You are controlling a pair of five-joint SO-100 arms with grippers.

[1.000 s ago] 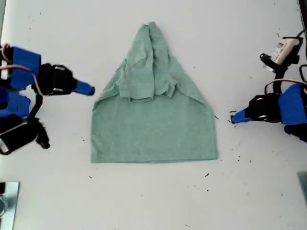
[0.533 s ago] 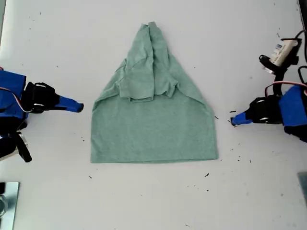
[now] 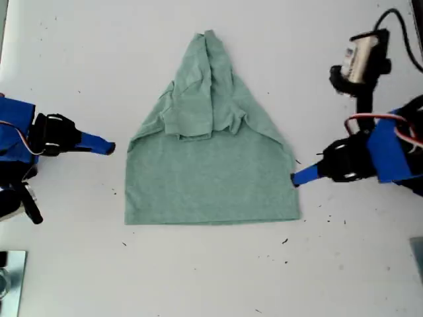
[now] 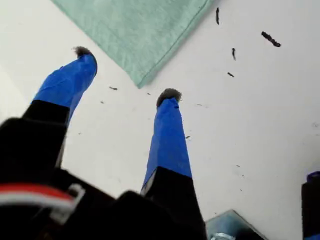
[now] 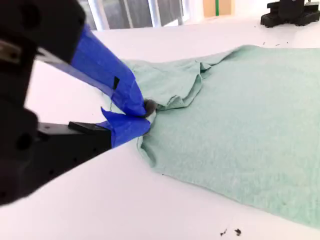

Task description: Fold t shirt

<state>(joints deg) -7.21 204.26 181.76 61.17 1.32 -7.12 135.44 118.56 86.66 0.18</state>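
t shirt [image 3: 211, 185]: fold under way, side grasp stage

**Location.** Flat at the middle of the white tabletop [image 3: 211, 277]. The straight hem is on the near side. The upper part is folded inward to a point at the far side.

**Count.** One t shirt, two tools, and a scatter of dark specks [image 3: 328, 216], mostly right of the hem in the exterior view.

**Tool state.**
- My first tool [image 3: 106, 146] is at the exterior view's left. Its jaws are spread and empty, apart from the cloth, near the hem corner.
- My second tool [image 5: 145, 113] is at the exterior view's right. It is part open at the t shirt's side edge.

**Step in hand.** Probably securing the right edge for the next fold.

**Next move.** Likely calls for a firm grip, then lifting the edge and carrying it across. My first tool would probably need to take the opposite edge.
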